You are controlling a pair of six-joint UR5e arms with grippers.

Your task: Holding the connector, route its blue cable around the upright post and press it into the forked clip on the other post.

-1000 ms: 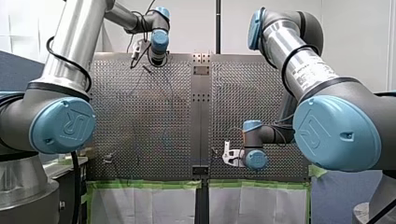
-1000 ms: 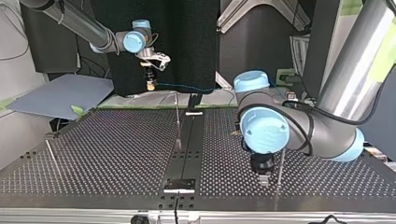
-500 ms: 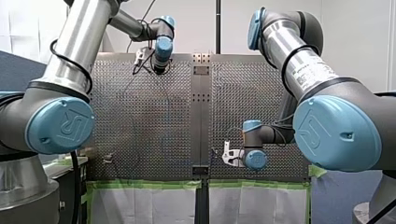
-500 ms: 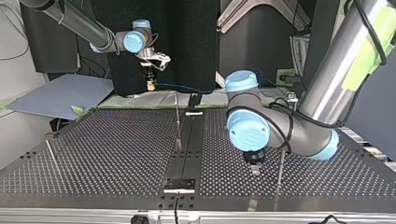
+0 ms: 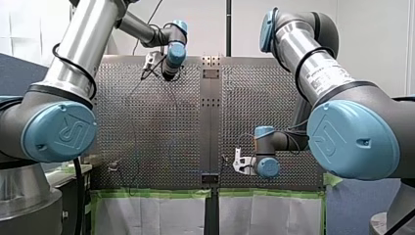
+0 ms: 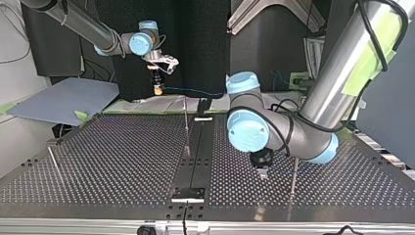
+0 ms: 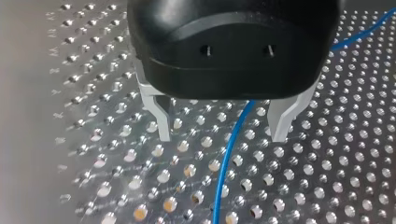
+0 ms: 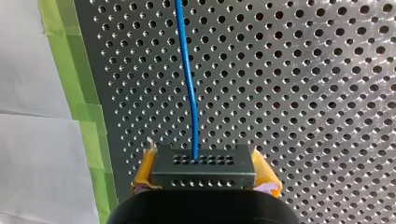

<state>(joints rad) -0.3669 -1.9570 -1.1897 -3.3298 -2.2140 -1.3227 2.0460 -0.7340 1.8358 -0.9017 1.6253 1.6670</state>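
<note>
A grey rectangular connector [image 8: 203,168] is being clamped by my right gripper [image 8: 204,158]. My left gripper's [image 7: 223,133] fingers [image 7: 161,119] are being held open.

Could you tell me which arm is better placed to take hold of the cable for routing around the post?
Probably my left arm: its jaws stand open astride the blue cable, low over the table beside an upright post. My right arm is occupied, its jaws shut on the connector.
</note>
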